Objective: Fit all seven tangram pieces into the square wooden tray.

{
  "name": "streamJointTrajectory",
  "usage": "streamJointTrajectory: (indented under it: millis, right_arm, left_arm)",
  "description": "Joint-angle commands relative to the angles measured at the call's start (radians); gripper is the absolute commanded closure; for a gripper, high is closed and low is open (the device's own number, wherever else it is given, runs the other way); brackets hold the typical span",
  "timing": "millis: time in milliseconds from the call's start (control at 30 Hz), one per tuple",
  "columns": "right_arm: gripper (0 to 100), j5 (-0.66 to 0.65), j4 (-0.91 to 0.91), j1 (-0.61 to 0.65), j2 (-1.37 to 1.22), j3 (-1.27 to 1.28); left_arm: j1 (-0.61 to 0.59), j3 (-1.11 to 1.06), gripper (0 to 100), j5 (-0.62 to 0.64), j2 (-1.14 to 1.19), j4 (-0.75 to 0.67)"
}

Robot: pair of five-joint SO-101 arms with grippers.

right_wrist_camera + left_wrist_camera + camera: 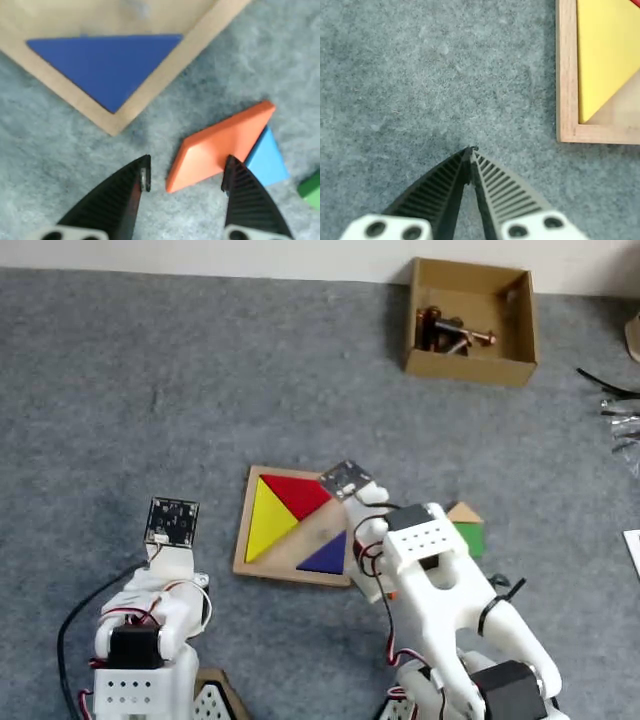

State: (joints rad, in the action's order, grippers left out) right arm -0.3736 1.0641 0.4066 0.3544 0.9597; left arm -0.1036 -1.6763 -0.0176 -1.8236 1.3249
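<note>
Left hand [471, 152] closed over grey carpet [420, 75]; tray [566, 75] corner, yellow piece [605, 50].

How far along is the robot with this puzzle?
Three pieces sit in the wooden tray: yellow triangle, red triangle, dark blue triangle. In hand: the right gripper is open, with one end of the orange parallelogram between its fingers. To do: that piece, the light blue piece and the green piece on the carpet. The left gripper is shut beside the tray.

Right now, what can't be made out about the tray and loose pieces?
High view: the right arm hides one tray corner and part of the loose pieces.
Right wrist view: the orange piece covers part of the light blue piece; the edge cuts the green piece.
</note>
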Motion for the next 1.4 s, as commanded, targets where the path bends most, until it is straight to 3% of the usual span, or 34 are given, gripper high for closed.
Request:
streamJointTrajectory:
  millis: [0,767,1067,1200,1367]
  right_arm:
    - [77.4,-0.012,0.03,-0.021,0.002,0.012]
    - [77.4,-0.008,-0.01,-0.021,0.01,0.058]
    - [77.4,-0.002,0.142,-0.018,0.096,-0.07]
    - [77.4,0.12,0.134,-0.015,0.17,-0.077]
    - [77.4,0.14,0.019,-0.007,0.186,-0.065]
  left_arm:
    - [0.012,-0.018,99,0.002,-0.01,0.003]
    - [0.012,-0.018,99,0.002,-0.01,0.003]
    - [0.012,-0.018,99,0.002,-0.01,0.003]
    - [0.012,-0.018,99,0.002,-0.01,0.003]
    - [0.012,-0.018,99,0.002,-0.01,0.003]
